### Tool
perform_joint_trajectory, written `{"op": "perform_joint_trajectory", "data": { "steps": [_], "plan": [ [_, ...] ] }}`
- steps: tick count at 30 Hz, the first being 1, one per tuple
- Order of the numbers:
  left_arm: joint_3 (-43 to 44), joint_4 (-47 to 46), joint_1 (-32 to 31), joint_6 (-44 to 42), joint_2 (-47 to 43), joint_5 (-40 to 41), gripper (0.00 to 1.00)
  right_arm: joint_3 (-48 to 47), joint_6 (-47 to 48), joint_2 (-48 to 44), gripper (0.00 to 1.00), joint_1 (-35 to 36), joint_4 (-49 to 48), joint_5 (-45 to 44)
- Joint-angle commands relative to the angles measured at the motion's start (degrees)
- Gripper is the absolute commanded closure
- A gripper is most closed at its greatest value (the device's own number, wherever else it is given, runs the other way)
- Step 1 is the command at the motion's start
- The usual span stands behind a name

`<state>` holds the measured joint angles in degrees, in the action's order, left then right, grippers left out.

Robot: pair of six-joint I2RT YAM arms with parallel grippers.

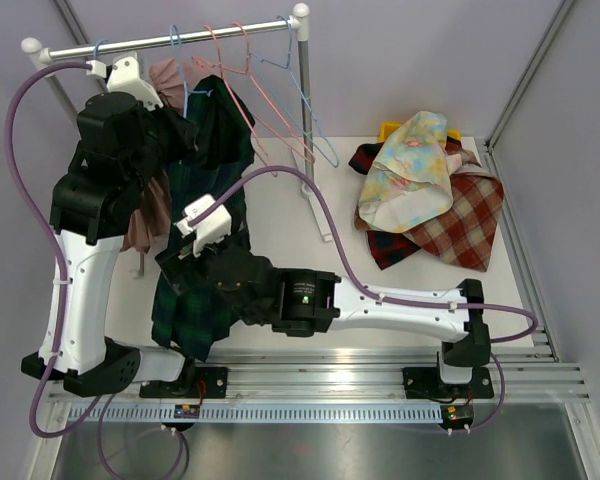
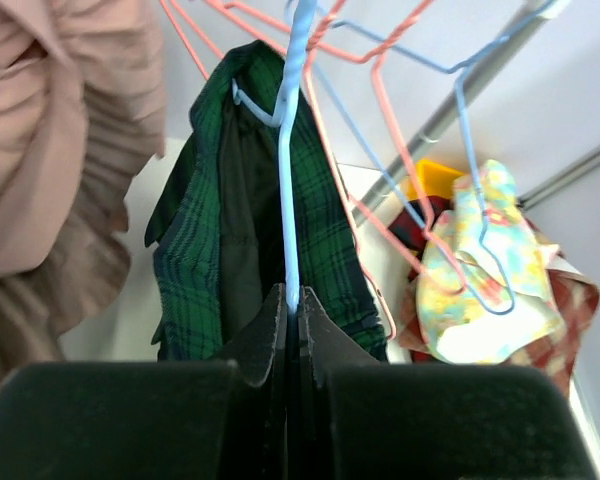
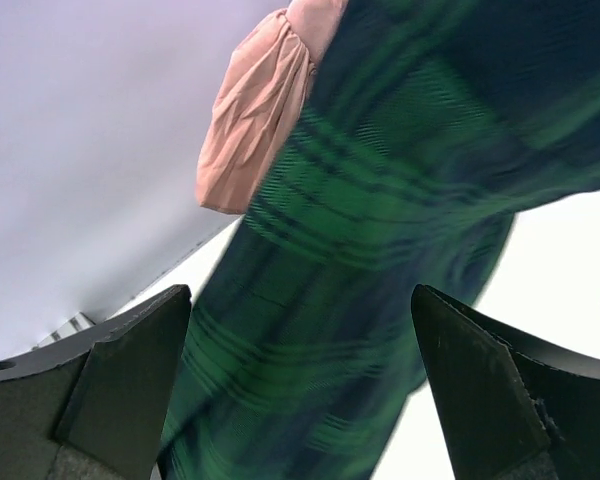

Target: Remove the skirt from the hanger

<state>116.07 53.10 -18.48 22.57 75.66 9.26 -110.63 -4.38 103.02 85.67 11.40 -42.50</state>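
Note:
A dark green plaid skirt (image 1: 212, 215) hangs from a light blue hanger (image 2: 290, 150) on the rack's rail (image 1: 180, 38). Its hem reaches the table (image 1: 185, 320). My left gripper (image 2: 293, 300) is shut on the blue hanger's lower wire, up by the rail at the left (image 1: 140, 110). My right gripper (image 3: 300, 390) is open, with the skirt's lower part (image 3: 360, 280) between its jaws, high above the table's left side. The skirt also shows in the left wrist view (image 2: 195, 250).
A pink ruffled garment (image 1: 150, 200) hangs left of the skirt. Empty pink and blue hangers (image 1: 280, 100) hang to its right. A pile of clothes, floral (image 1: 410, 170) over red plaid (image 1: 460, 225), lies at the back right. The rack's white post (image 1: 302, 90) stands mid-table.

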Motion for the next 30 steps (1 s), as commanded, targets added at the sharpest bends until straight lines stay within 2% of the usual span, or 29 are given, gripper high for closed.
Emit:
{"op": "perform_joint_trajectory", "data": {
  "steps": [1, 4, 5, 6, 7, 8, 9, 10, 15, 19, 25, 27, 30],
  "plan": [
    [4.7, -7.5, -1.4, 1.0, 0.3, -1.7, 1.00, -3.3, 0.5, 2.5, 0.01, 0.1, -3.2, -3.2],
    [5.1, -8.1, -1.4, 1.3, 0.0, -2.2, 1.00, -0.8, -0.4, 3.4, 0.04, 0.1, -4.5, -3.4],
    [5.3, -8.2, -1.4, 1.3, 0.2, -2.5, 1.00, 0.0, -0.8, 3.6, 0.13, 0.0, -5.2, -3.5],
    [5.6, -8.2, -1.4, 1.3, 0.2, -2.6, 1.00, 0.7, -1.2, 3.6, 0.27, 0.0, -5.5, -3.2],
    [6.3, -8.2, -1.4, 1.3, 0.5, -2.7, 1.00, 2.2, -1.5, 3.3, 0.63, 0.1, -5.6, -2.9],
    [6.7, -7.9, -1.4, 1.0, 0.7, -2.7, 1.00, 2.8, -2.6, 3.1, 0.82, 0.1, -5.2, -2.4],
    [7.2, -7.8, -1.4, 0.7, 0.9, -2.5, 1.00, 3.3, -3.9, 2.9, 0.96, 0.0, -4.5, -2.0],
    [8.1, -7.6, -1.4, -0.1, 1.8, -1.8, 1.00, 4.5, -5.2, 2.3, 1.00, 0.1, -3.0, -1.7],
    [13.8, -7.2, -1.4, -3.7, 4.3, 2.8, 1.00, 12.4, -10.3, -1.2, 1.00, 3.0, -1.1, -3.4],
    [17.4, -8.7, -0.2, -7.5, 7.3, 7.4, 1.00, 19.4, -14.7, -3.4, 1.00, 8.2, 2.6, -6.4],
    [21.0, -10.6, 2.0, -8.9, 11.1, 7.5, 1.00, 22.1, -22.1, -2.9, 1.00, 12.0, 7.5, -8.7],
    [22.1, -8.7, 2.0, -8.3, 11.4, 6.7, 1.00, 21.7, -21.8, -2.5, 1.00, 12.0, 7.8, -10.3],
    [18.3, -4.4, 1.7, -6.9, 7.9, 3.7, 1.00, 20.2, -14.5, -1.7, 1.00, 11.2, 3.8, -14.5]
  ]
}}
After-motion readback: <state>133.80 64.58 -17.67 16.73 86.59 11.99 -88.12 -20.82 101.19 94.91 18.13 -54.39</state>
